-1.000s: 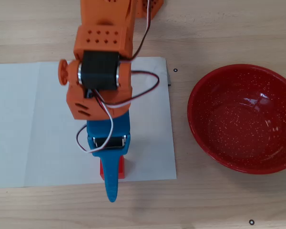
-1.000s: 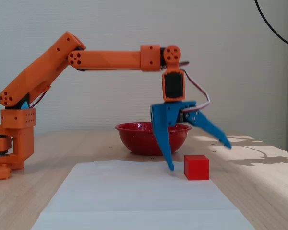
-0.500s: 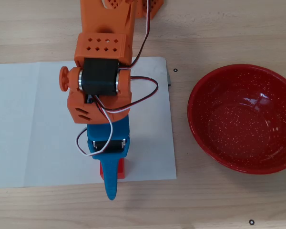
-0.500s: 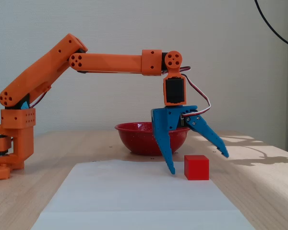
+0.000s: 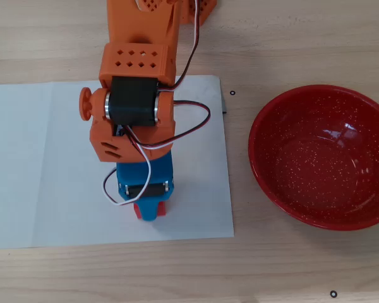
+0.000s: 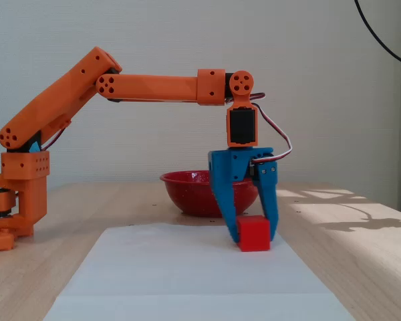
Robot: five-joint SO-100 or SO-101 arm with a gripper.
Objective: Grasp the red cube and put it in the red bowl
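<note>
Blue tool down over the red cube on the white paper, red bowl standing apart behind it.

In the fixed view, the sheet of paper [image 6: 194, 274] lies nearest on the wooden desk [image 6: 361, 267], and the red cube [image 6: 254, 233] sits on it, resting flat. The tool [image 6: 252, 235] reaches straight down from the orange arm [image 6: 154, 87], its two blue fingers [image 6: 225, 200] standing on either side of the cube and pinching it, with the cube at their tips. Farther back, the red bowl [image 6: 197, 190] stands on the bare desk, empty and apart from the cube. In the overhead view, the arm covers most of the cube [image 5: 139, 211]; only a red edge shows beside the blue tool [image 5: 148, 213], while the speckled bowl [image 5: 322, 156] sits to the right, off the paper [image 5: 44, 164].
</note>
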